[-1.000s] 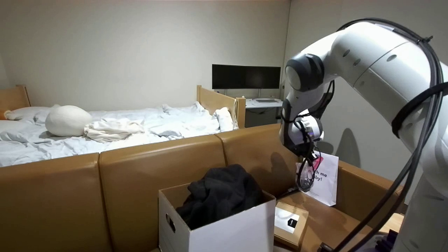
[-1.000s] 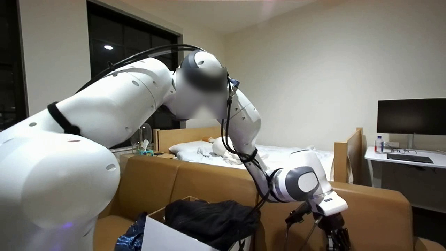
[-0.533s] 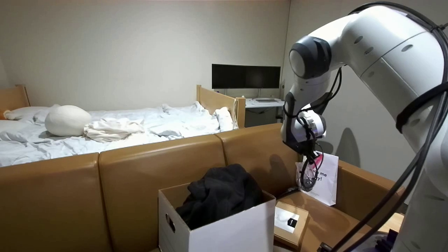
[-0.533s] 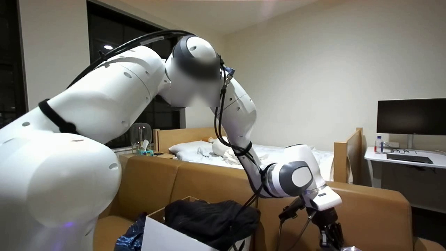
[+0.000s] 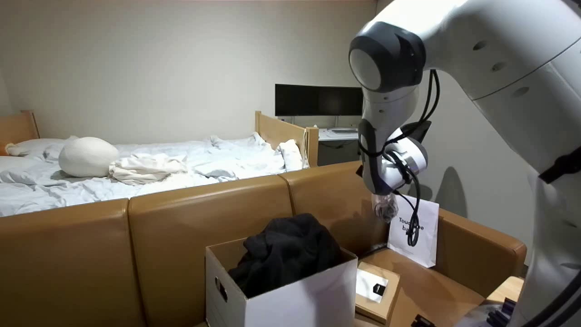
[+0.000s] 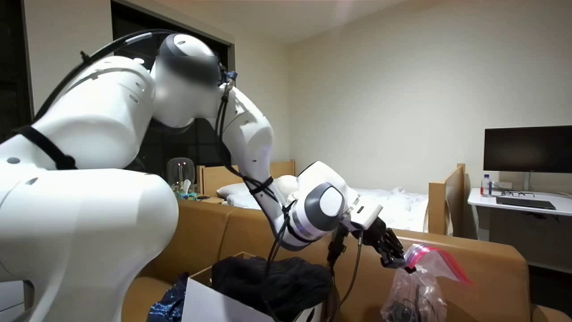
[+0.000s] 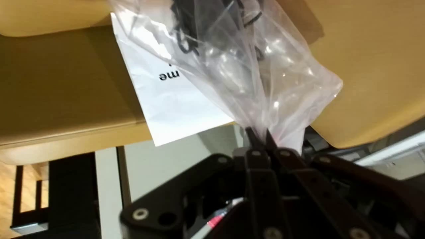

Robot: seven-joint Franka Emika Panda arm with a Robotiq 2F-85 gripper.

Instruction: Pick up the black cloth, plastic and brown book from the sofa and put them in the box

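The sofa (image 5: 209,204) goes past the box (image 5: 290,304) both ways. The black cloth (image 5: 290,250) is heaped in the box. The plastic (image 6: 415,288) hangs apart from the box. The brown book (image 5: 374,293) lies by the box. My pincer (image 7: 261,135) squeezes the plastic.

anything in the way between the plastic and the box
Yes, at the box: the black cloth bulges above its rim and fills much of the opening. On the way, nothing else visible seems to block the plastic held in the fingers; the brown book lies low beside the box.
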